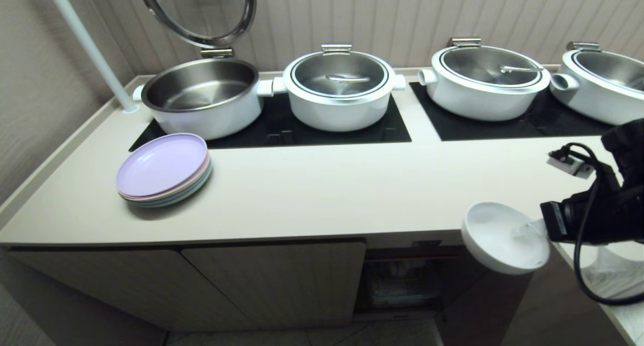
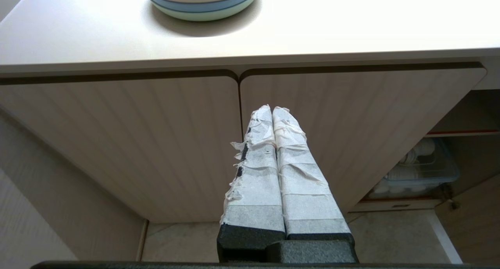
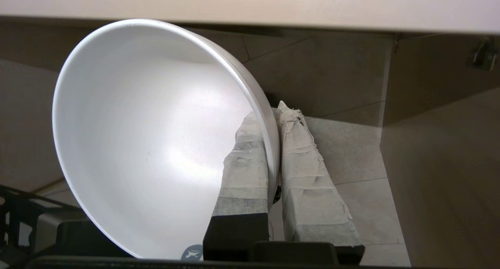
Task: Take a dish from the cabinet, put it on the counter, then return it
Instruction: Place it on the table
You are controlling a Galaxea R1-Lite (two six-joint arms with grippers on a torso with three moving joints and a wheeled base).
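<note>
- The bowl is plain white, with no pattern.
- The surface is smooth beige, with inset black glass panels.
- The cabinet doors are beige wood-grain with fine vertical fluting; the inner shelf has a red edge.
- The plates are stacked pastels: lilac on top, then pink, cream, blue and pale green.
- The pots are white with steel-grey lids.
- The right gripper has black jaws wrapped in whitish tape; the left gripper looks the same.

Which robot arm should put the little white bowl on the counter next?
The right one. Its right gripper already pinches the bowl by the rim, just off the counter edge. The left gripper is shut and empty, down by the closed cabinet doors.
</note>
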